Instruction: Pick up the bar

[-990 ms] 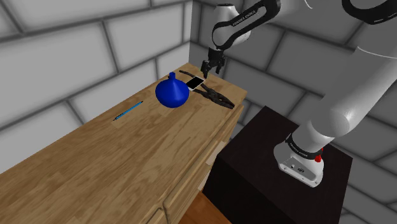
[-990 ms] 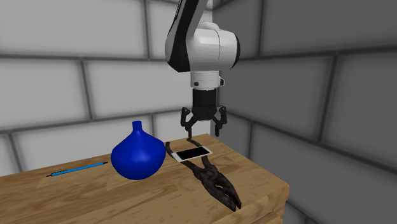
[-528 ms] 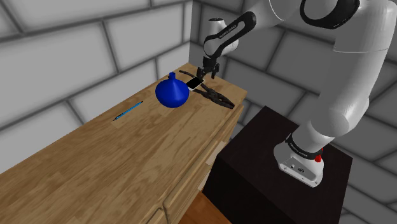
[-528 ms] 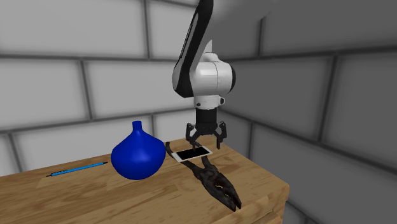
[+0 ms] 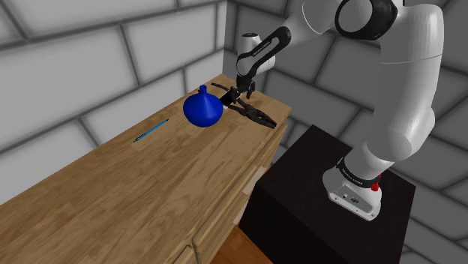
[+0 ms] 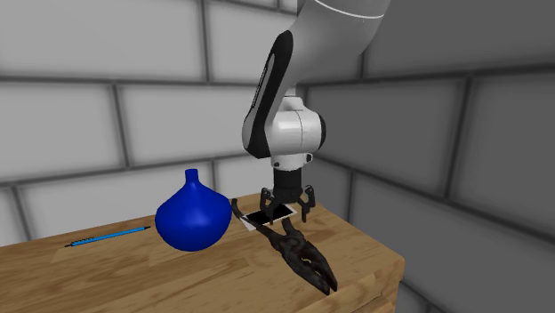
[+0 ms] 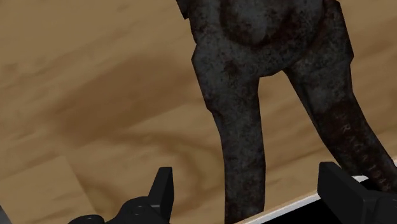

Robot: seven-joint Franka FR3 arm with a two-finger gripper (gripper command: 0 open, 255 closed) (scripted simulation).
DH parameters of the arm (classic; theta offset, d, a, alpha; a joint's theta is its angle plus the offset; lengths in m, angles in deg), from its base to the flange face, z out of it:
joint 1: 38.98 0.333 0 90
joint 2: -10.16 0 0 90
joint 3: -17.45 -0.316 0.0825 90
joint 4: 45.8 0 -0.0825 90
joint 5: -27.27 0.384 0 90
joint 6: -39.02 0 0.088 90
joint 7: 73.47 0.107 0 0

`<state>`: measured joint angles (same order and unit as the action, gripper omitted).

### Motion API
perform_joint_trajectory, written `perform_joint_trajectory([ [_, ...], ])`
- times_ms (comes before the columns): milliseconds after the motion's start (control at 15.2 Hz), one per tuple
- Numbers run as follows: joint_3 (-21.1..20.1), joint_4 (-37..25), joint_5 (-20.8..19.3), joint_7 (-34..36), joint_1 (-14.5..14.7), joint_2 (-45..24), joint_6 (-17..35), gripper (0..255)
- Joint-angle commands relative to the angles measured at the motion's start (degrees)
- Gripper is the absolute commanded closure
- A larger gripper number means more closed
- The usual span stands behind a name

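The light-brown wooden counter (image 6: 133, 276) shows grain. Below the matt black pincer (image 6: 286, 206) lie rough, mottled dark metal pliers (image 6: 302, 256). Beside it stands a smooth blue round vase (image 6: 189, 220).

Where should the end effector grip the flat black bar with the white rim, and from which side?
Grip the bar across its narrower width, by the two long edges near the middle, coming straight down. It lies flat on the wooden table, apparently partly on the dark pliers, so the sides give no room underneath. The open end effector hangs just above it.
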<state>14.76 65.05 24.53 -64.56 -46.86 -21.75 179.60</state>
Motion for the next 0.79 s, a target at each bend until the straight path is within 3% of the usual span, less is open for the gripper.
perform_joint_trajectory([
  [0,0.1,-0.2,-0.1,0.1,0.1,-1.3,0.9,0],
  [66,0.1,-0.3,-0.1,0.1,0.1,-1.3,0.9,0],
  [132,0.1,-0.3,-0.1,0.2,0.2,-1.3,0.8,255],
  [726,0.1,-0.3,-0.1,0.1,0.1,-1.3,0.9,255],
])
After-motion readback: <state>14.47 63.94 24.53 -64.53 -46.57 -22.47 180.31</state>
